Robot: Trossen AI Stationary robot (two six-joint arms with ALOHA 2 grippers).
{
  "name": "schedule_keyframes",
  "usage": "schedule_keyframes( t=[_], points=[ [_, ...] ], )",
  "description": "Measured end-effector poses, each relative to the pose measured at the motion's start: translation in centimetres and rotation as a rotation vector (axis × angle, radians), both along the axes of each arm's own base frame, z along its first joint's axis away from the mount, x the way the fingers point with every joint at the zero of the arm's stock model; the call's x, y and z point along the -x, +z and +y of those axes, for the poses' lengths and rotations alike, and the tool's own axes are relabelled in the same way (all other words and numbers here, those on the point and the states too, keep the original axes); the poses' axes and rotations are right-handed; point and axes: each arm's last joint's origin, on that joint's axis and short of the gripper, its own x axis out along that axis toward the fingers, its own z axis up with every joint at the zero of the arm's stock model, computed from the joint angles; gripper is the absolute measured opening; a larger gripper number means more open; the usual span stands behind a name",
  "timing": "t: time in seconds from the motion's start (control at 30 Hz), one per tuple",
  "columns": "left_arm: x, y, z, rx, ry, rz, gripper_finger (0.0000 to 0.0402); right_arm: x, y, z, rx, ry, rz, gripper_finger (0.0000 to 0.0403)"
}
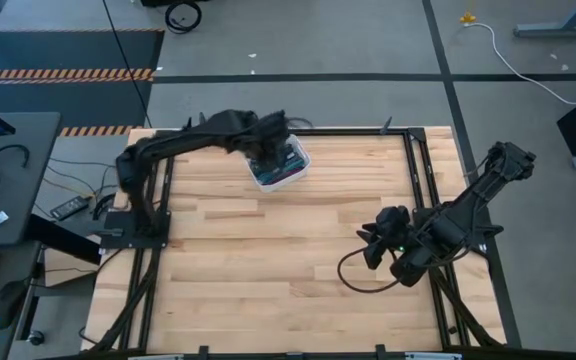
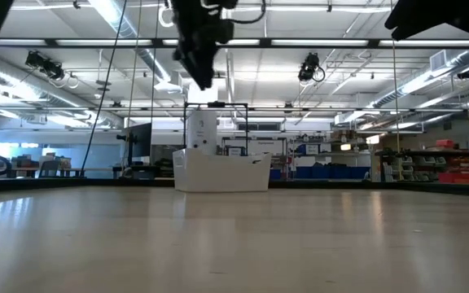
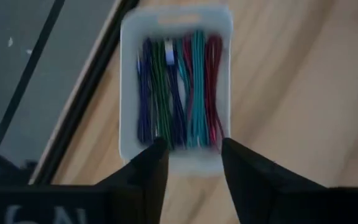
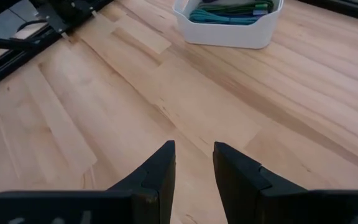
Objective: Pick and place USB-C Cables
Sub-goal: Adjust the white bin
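Left gripper [image 3: 191,158] hangs fingers apart over the bin [image 1: 279,165] at top centre, all cables [image 3: 179,93] inside, so it's the pick step, needs a drop onto one; right gripper [image 4: 193,163], slightly open, waits lower right.

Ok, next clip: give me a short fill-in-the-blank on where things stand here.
1. The coloured bundled USB-C cables all lie inside the white rounded ____.
2. The left gripper, fingers apart, hovers directly ____ the white plastic bin.
3. The right gripper hangs open over bare ____ table.

Missing words: bin; above; wooden
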Motion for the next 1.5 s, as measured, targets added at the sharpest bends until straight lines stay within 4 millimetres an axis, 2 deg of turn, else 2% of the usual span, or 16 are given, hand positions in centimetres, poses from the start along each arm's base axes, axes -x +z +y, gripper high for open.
schedule_keyframes(
  t=[0.1, 0.2, 0.33, 0.5, 0.6, 0.67, 0.77, 0.93, 1.03, 1.1, 1.2, 1.3, 1.5],
  points=[
    [2.7, -0.2, -1.6, 0.055, 0.087, -0.013, 0.0135, -0.3, 0.0, -0.4, -0.007, -0.018, 0.007, 0.0114],
    [5.8, -1.9, -2.5, 0.183, 0.258, -0.028, 0.0115, -0.6, 0.0, -0.8, 0.004, -0.033, 0.014, 0.0114],
    [8.9, -6.0, -2.6, 0.346, 0.482, -0.053, 0.0090, -1.0, 0.0, -1.6, 0.038, -0.039, 0.036, 0.0114],
    [10.2, -11.6, -1.6, 0.409, 0.750, -0.158, 0.0070, -1.5, 0.0, -2.3, 0.051, -0.051, 0.056, 0.0114],
    [10.3, -13.5, -0.6, 0.447, 0.836, -0.269, 0.0077, -1.6, -0.1, -2.5, 0.038, -0.053, 0.071, 0.0114],
    [10.4, -13.9, 0.0, 0.482, 0.859, -0.318, 0.0093, -1.7, -0.1, -2.6, 0.019, -0.049, 0.078, 0.0114],
    [10.0, -13.4, 0.9, 0.532, 0.844, -0.397, 0.0133, -1.8, -0.1, -2.5, -0.002, -0.043, 0.073, 0.0114],
    [9.5, -12.2, 1.9, 0.535, 0.840, -0.484, 0.0222, -1.9, 0.0, -2.5, -0.008, -0.045, 0.064, 0.0114],
    [9.1, -12.8, 2.3, 0.524, 0.875, -0.499, 0.0262, -2.0, 0.0, -2.5, -0.003, -0.052, 0.060, 0.0114],
    [8.6, -13.7, 2.4, 0.522, 0.900, -0.480, 0.0275, -2.0, 0.0, -2.7, 0.001, -0.058, 0.058, 0.0114],
    [7.8, -15.1, 2.7, 0.532, 0.923, -0.469, 0.0278, -2.1, 0.0, -2.8, 0.005, -0.064, 0.058, 0.0114],
    [7.6, -15.7, 2.9, 0.527, 0.940, -0.470, 0.0263, -2.1, 0.0, -2.8, 0.005, -0.065, 0.058, 0.0114],
    [7.9, -15.7, 3.6, 0.493, 0.959, -0.476, 0.0186, -2.1, 0.0, -2.8, -0.001, -0.063, 0.055, 0.0113]
  ],
)
